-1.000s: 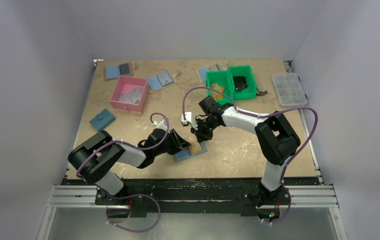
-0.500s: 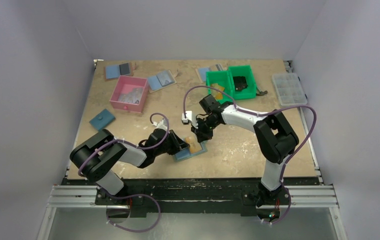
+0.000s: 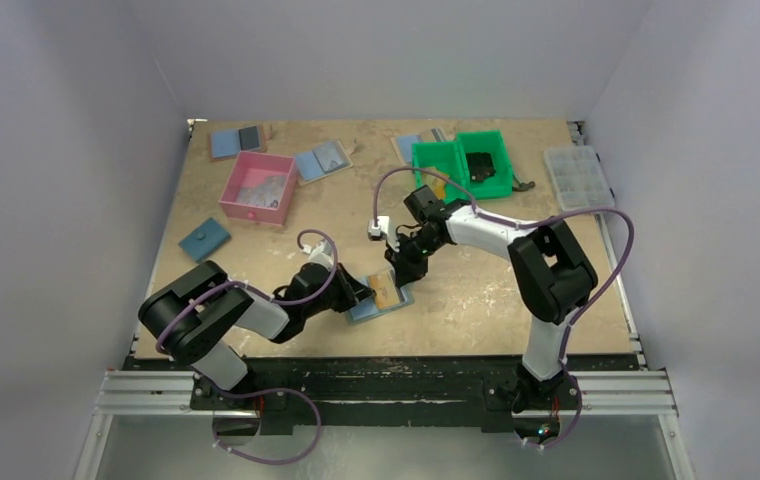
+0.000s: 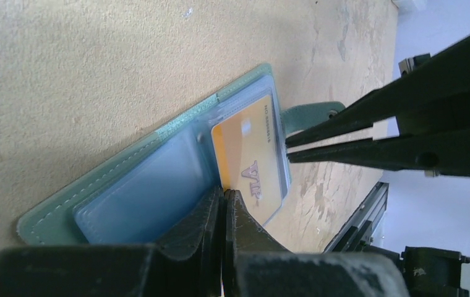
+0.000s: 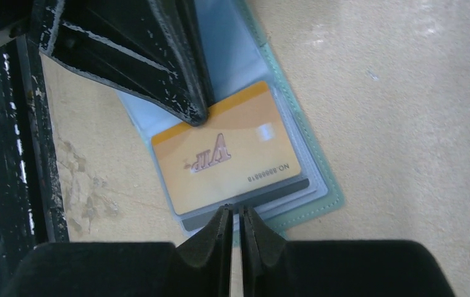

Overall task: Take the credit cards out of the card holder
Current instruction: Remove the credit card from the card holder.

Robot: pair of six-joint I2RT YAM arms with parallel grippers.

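The card holder [image 3: 376, 305] lies open on the table near the front, grey-green edge [image 4: 177, 127], pale blue inside [image 5: 232, 55]. An orange-yellow credit card [image 3: 388, 290] marked VIP lies in its clear sleeve [image 4: 251, 151] [image 5: 226, 164]. My left gripper [image 3: 364, 293] is shut, its tips [image 4: 223, 193] pressing on the holder at the fold, against the card's inner edge. My right gripper [image 3: 402, 272] is closed to a thin slit [image 5: 235, 211], tips at the card's outer edge over a dark grey strip. The left one pinches the holder; the right one holds nothing.
A pink box [image 3: 256, 188] and a dark blue closed wallet [image 3: 204, 239] are at the left. Green bins [image 3: 461, 160] and a clear organizer [image 3: 578, 178] stand at the back right. Blue-and-grey folders [image 3: 236, 140] [image 3: 321, 160] lie at the back. The front rail [image 5: 10, 154] is close.
The right wrist has shifted slightly back and right, its tips staying at the card's outer edge. The left gripper has stayed on the holder. The card shows a little more.
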